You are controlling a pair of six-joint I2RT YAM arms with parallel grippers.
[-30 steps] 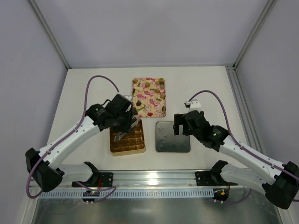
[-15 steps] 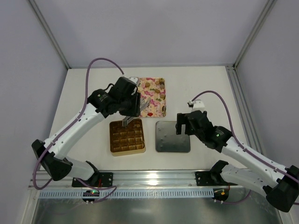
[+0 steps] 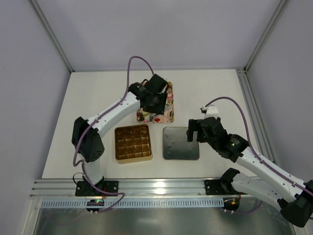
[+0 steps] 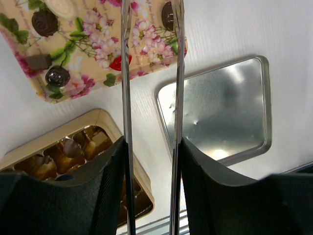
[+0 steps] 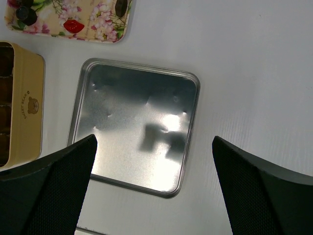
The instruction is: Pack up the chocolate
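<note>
One white table [image 3: 220,93] carries everything, with the left arm [image 3: 110,113] stretched far over it and the right arm [image 3: 257,159] bent nearer its base. The pink floral tray [image 3: 171,105] lies furthest back. In front of it, side by side and apart, sit the upturned silver lid [image 3: 180,143] on the right and the gold box [image 3: 133,157] on the left. The left gripper [image 4: 150,14] hangs above the tray's near edge, its long thin metal fingers [image 4: 126,73] parted with nothing between them. The right gripper [image 5: 154,142] hovers over the lid, jaws spread wide and empty. The chocolate [image 3: 132,141] still to be packed sits on the tray. Loose sweets lie on the tray: a dark round one [image 4: 45,22] and a red lip-shaped one [image 4: 117,62].
</note>
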